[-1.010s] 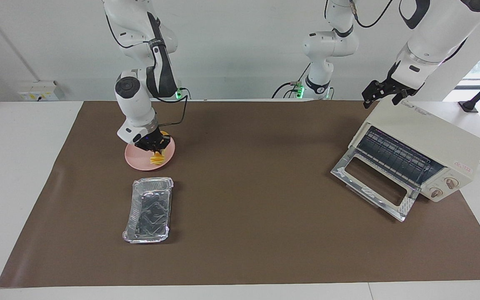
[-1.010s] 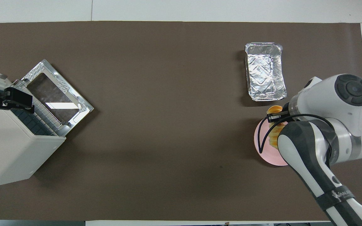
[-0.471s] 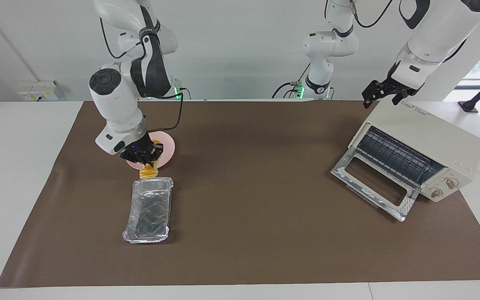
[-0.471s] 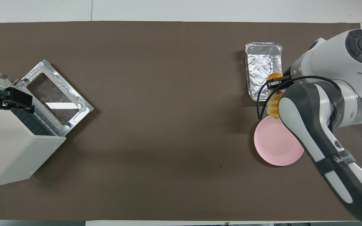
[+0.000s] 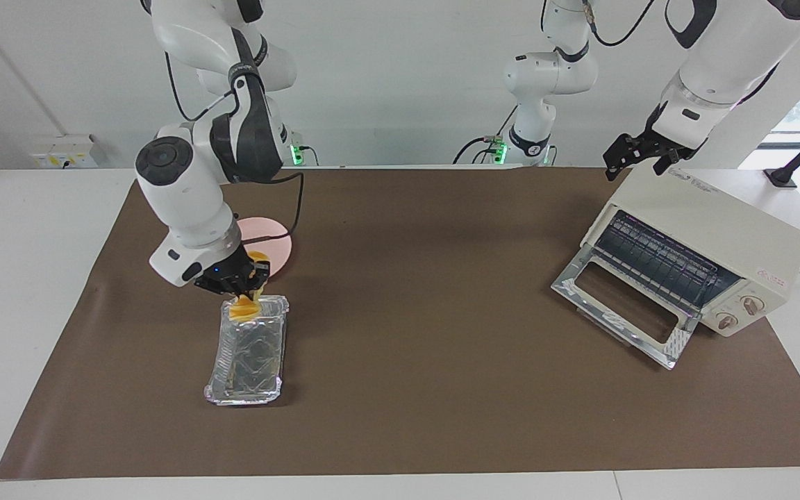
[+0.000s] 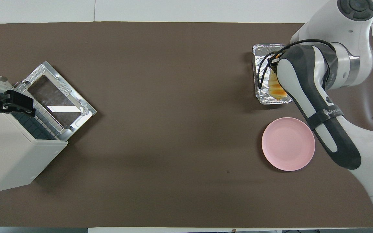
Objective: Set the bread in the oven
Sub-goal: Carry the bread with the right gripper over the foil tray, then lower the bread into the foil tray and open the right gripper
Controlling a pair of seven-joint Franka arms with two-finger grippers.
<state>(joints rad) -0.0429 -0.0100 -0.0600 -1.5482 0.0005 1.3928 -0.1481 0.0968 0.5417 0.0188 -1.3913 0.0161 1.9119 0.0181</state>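
The golden-yellow bread (image 5: pixel 243 306) hangs from my right gripper (image 5: pixel 236 283), which is shut on it, over the end of the silver foil tray (image 5: pixel 244 397) nearer to the robots. In the overhead view the bread (image 6: pixel 275 88) shows over the tray (image 6: pixel 272 101), beside the right arm, which hides the gripper. The cream-white oven (image 5: pixel 712 222) stands at the left arm's end of the table with its glass door (image 5: pixel 622 305) dropped open and the rack showing. My left gripper (image 5: pixel 639 158) is open, high above the oven's open front; it waits there.
The pink round plate (image 5: pixel 276 243) lies bare on the brown mat, nearer to the robots than the foil tray; it also shows in the overhead view (image 6: pixel 287 144). The oven (image 6: pixel 8 155) and its open door (image 6: pixel 60 97) take up the left arm's end.
My right gripper has lifted the bread off the pink plate and carried it away from the robots to over the foil tray. The left arm has not moved.
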